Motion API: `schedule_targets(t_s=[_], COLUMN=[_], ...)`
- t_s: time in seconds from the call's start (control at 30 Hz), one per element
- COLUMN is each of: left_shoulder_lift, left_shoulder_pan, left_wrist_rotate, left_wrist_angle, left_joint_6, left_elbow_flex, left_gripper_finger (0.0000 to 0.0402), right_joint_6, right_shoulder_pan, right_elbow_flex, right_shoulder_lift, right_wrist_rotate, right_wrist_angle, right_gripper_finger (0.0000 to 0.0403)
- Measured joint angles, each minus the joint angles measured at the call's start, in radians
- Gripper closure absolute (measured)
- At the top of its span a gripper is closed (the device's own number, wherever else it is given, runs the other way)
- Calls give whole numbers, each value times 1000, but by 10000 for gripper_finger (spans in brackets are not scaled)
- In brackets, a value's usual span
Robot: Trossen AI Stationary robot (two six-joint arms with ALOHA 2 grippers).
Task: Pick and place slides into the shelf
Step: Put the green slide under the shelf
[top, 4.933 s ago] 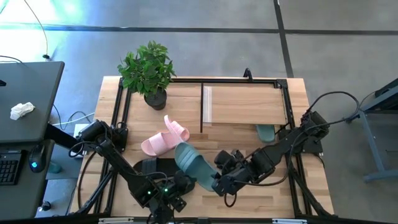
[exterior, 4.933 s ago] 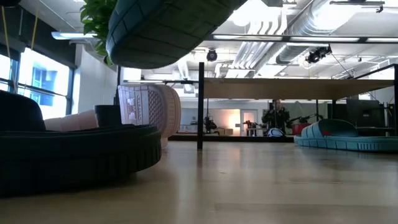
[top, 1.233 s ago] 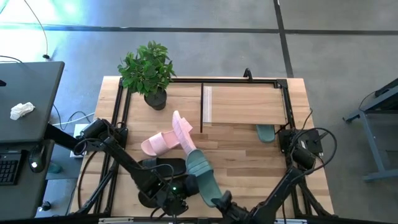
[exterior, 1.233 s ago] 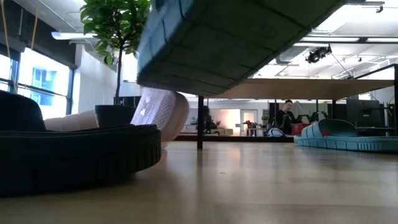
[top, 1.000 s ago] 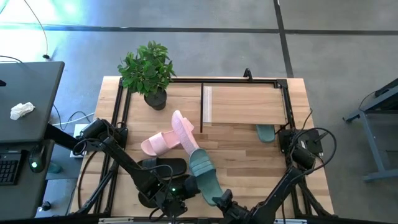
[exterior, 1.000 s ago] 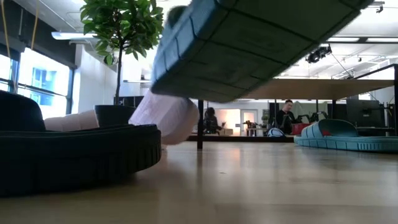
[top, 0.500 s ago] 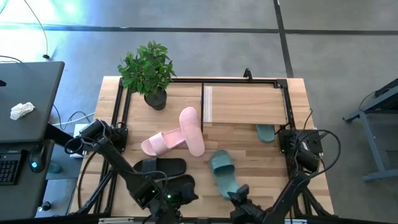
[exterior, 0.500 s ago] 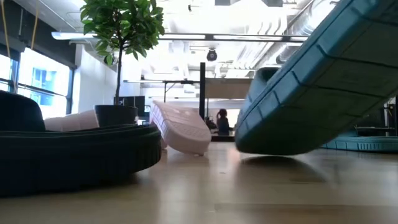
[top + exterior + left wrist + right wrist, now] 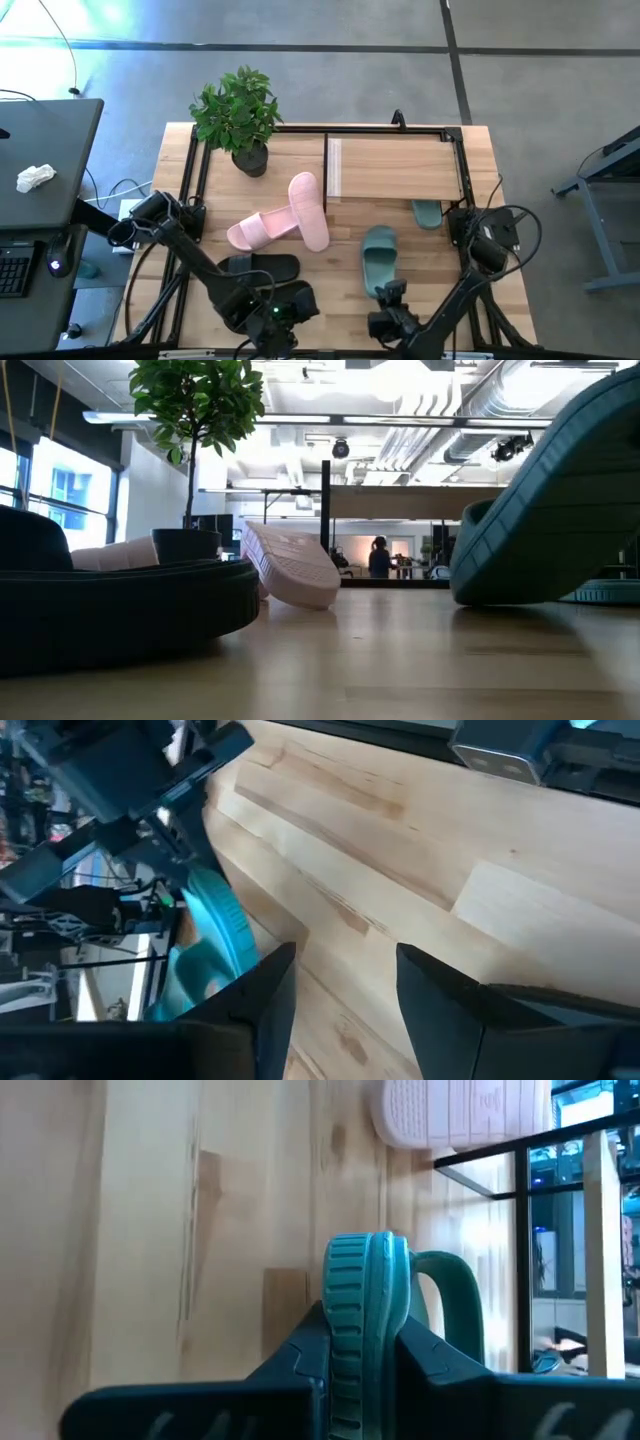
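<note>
The tabletop (image 9: 420,270) is pale wood with straight grain lines. A dark green slide (image 9: 379,260) shows a ribbed teal edge. Two slides are pale pink (image 9: 308,210) (image 9: 260,229), one with a finely grooved sole, and a black slide (image 9: 258,266) lies near them. The shelf (image 9: 395,168) has a light-wood plank top and thin black frame. A plant (image 9: 237,108) has bright green leaves in a dark pot (image 9: 250,160).

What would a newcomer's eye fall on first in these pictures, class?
Most striking is the dark green rubber slide sandal, pinched at its heel by the right gripper near the table's front edge. Behind it stands the low light-wood shelf with a thin black frame, its top bare. At the table's middle lie two pale pink slide sandals, overlapping.
</note>
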Motion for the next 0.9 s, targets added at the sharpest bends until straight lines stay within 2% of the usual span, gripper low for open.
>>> schedule_targets(t_s=[0.1,0.2,0.37,0.6,0.73,0.9], left_shoulder_lift=[0,0,2,2,2,2], left_shoulder_pan=[11,19,24,47,74,105], left_wrist_rotate=[20,31,38,52,60,89], left_wrist_angle=[-17,-36,-28,-20,-16,-17], left_joint_6=[-16,-28,-28,-29,-29,-29], left_elbow_flex=[0,-1,-31,-54,-60,-60], left_gripper_finger=[247,250,252,252,252,252], right_joint_6=[-30,-74,-143,-134,-139,-200], right_shoulder_pan=[-29,-51,-82,-113,-132,-161], right_elbow_flex=[-17,-93,-238,-384,-499,-640], right_shoulder_lift=[0,-2,-3,-10,-69,-174], right_wrist_rotate=[5,45,1,-9,-15,27], right_wrist_angle=[15,94,254,321,453,614], right_gripper_finger=[375,375,375,375,375,375])
